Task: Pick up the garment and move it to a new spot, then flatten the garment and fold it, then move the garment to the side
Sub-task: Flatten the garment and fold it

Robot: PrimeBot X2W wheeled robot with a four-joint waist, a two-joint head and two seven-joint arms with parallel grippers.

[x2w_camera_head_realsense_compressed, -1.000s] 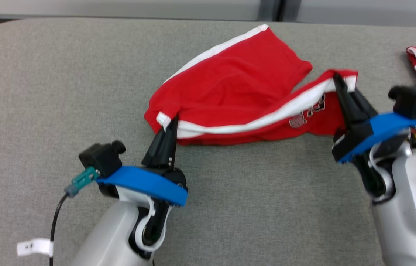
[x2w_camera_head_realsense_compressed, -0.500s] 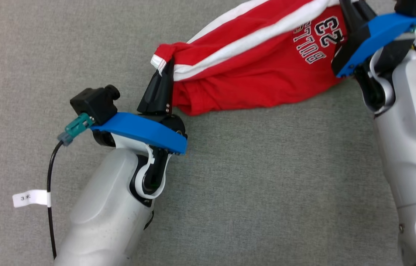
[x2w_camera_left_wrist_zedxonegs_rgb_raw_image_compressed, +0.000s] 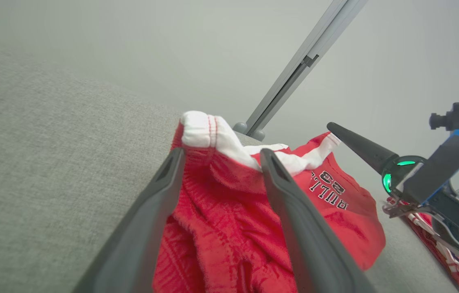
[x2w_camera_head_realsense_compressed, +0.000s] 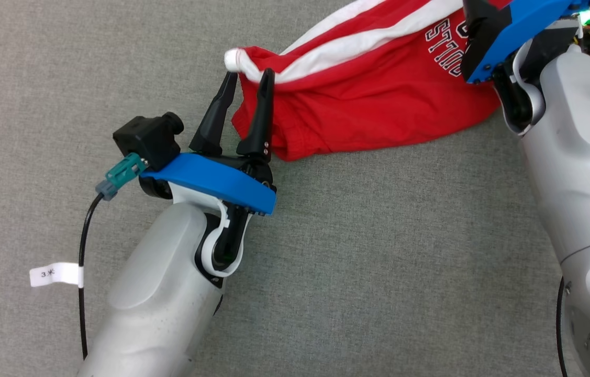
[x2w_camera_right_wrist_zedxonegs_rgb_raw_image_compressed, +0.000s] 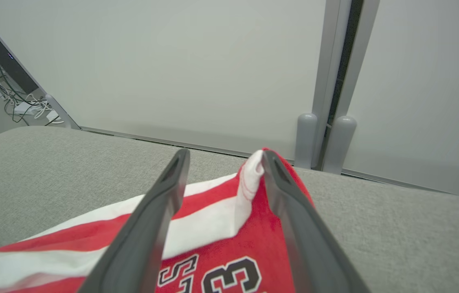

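Note:
The garment (x2w_camera_head_realsense_compressed: 368, 89) is a pair of red shorts with white side stripes and printed lettering, stretched across the grey padded surface (x2w_camera_head_realsense_compressed: 378, 262). My left gripper (x2w_camera_head_realsense_compressed: 247, 78) is open at its left end. In the left wrist view the white-hemmed corner (x2w_camera_left_wrist_zedxonegs_rgb_raw_image_compressed: 200, 130) bunches up between the fingers of that left gripper (x2w_camera_left_wrist_zedxonegs_rgb_raw_image_compressed: 222, 154). My right gripper (x2w_camera_right_wrist_zedxonegs_rgb_raw_image_compressed: 225, 156) is open at the garment's other end, where a white-edged corner (x2w_camera_right_wrist_zedxonegs_rgb_raw_image_compressed: 251, 175) leans on one finger. The head view cuts off the right fingertips at its top edge.
Another red and white piece of cloth (x2w_camera_left_wrist_zedxonegs_rgb_raw_image_compressed: 429, 240) lies beyond the right arm. A pale wall with grey frame posts (x2w_camera_right_wrist_zedxonegs_rgb_raw_image_compressed: 306, 138) stands behind the surface's far edge. A black cable with a white tag (x2w_camera_head_realsense_compressed: 54, 273) hangs beside my left forearm.
Both grippers were shut on the garment's corners and now stand open, with the cloth let go. The head camera has tilted down, so the whole picture has shifted.

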